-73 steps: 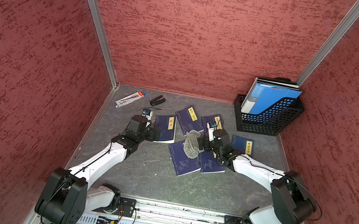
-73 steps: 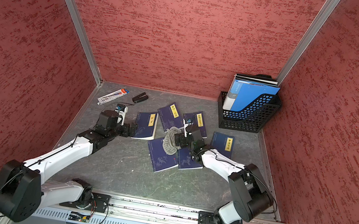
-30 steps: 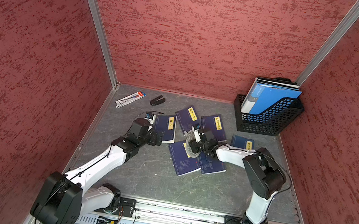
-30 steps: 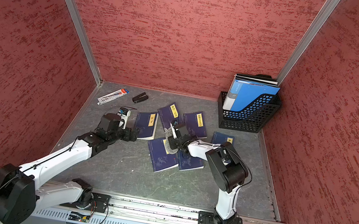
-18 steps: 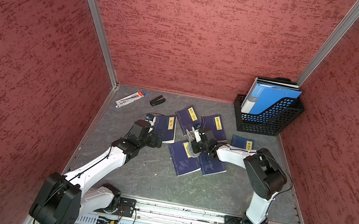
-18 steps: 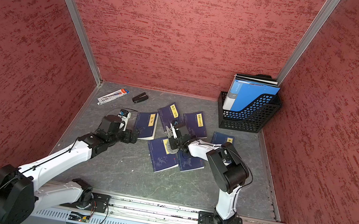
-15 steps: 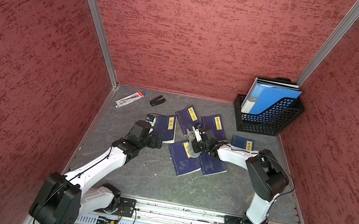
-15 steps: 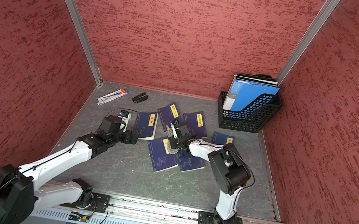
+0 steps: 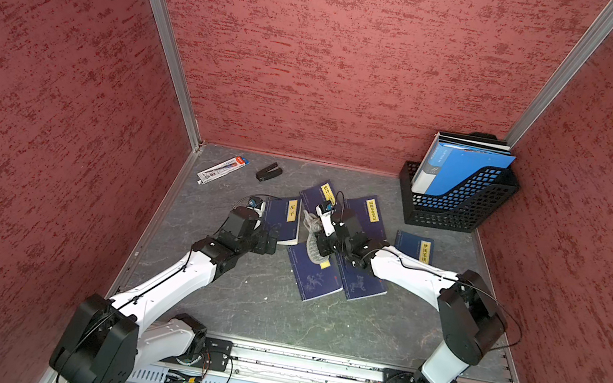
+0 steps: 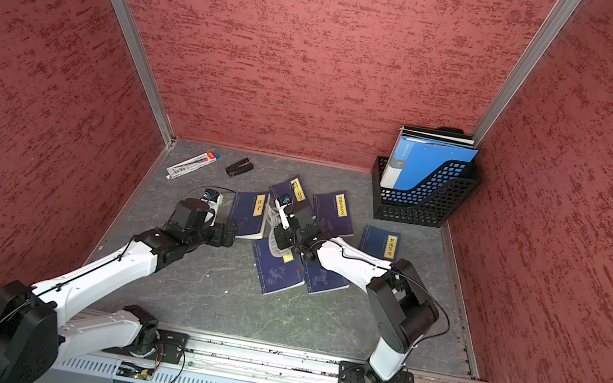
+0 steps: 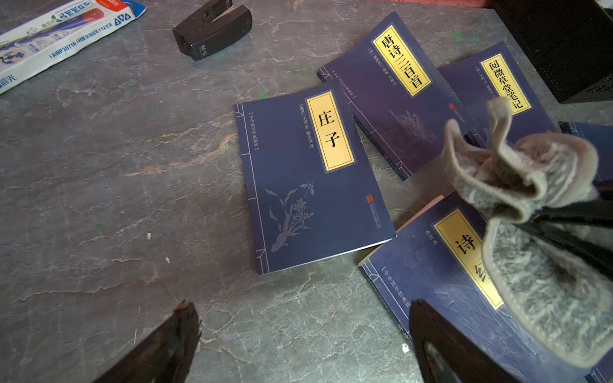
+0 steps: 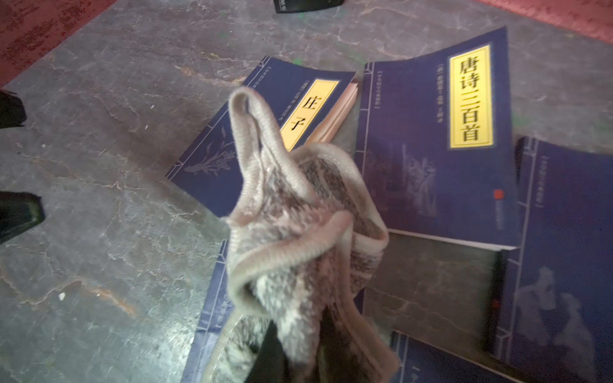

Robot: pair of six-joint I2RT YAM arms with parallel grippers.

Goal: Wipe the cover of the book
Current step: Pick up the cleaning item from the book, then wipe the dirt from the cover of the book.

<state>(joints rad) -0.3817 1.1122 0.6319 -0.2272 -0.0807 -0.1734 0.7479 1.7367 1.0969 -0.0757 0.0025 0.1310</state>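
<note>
Several dark blue books with yellow title strips lie on the grey table. A grey fuzzy cloth (image 9: 312, 232) (image 12: 292, 225) is bunched up over the top of the middle book (image 9: 312, 282) (image 10: 276, 274) (image 11: 431, 275). My right gripper (image 9: 323, 246) (image 10: 280, 238) (image 12: 298, 358) is shut on the cloth, with cloth folds sticking up past its fingers. My left gripper (image 9: 272, 242) (image 10: 230, 237) (image 11: 302, 308) is open and holds nothing. It hovers low over bare table just in front of another book (image 11: 298, 185) and left of the middle book.
More blue books (image 9: 370, 216) (image 9: 413, 246) lie behind and to the right. A black mesh file holder (image 9: 457, 209) with blue folders stands at the back right. A pen box (image 9: 222, 170) and a black stapler (image 9: 269, 172) lie at the back left.
The right gripper has closed on the cloth above the middle book, and the cloth now stands bunched up in it. The left arm has hardly moved.
</note>
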